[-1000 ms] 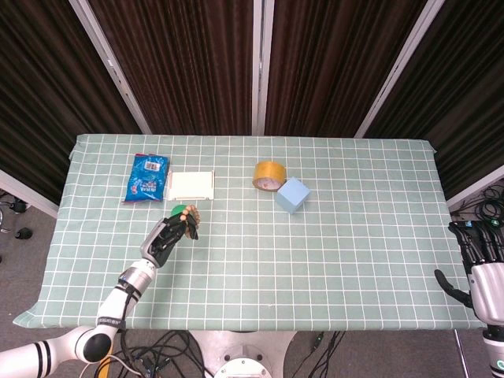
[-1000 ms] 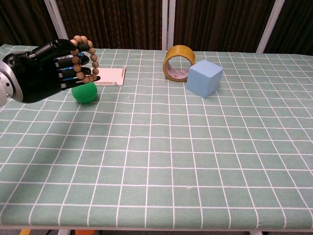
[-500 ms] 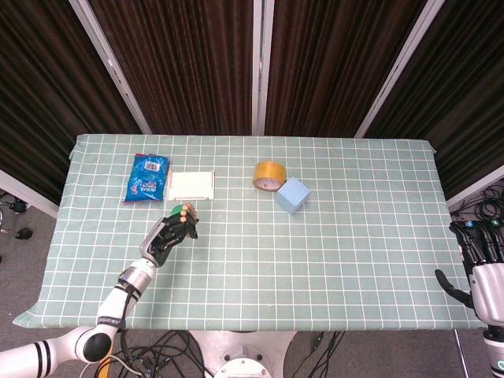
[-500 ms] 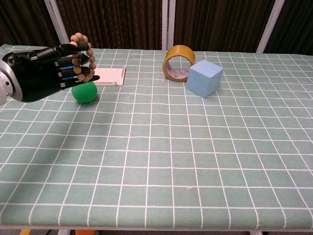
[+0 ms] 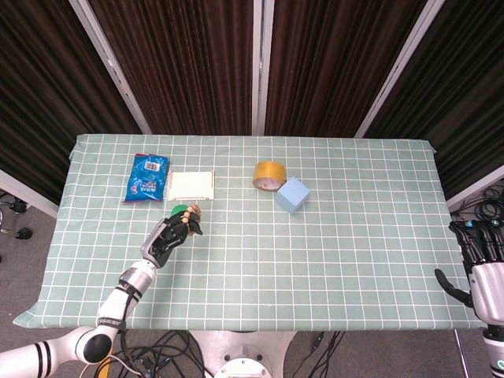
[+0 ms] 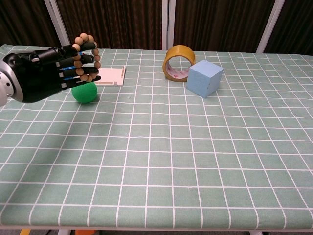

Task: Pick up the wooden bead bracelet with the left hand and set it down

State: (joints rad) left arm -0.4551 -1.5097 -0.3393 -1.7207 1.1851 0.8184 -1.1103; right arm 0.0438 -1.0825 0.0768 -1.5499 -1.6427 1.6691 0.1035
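The bracelet (image 6: 87, 58) is held in the fingertips (image 6: 84, 68) of the left hand (image 6: 41, 73), raised above the worktop (image 6: 195, 147) over a green ball (image 6: 84, 92). It is seen as an upright ring of round tan wooden beads. The right hand (image 5: 482, 264) is seen off the worktop's right edge, empty, fingers apart.
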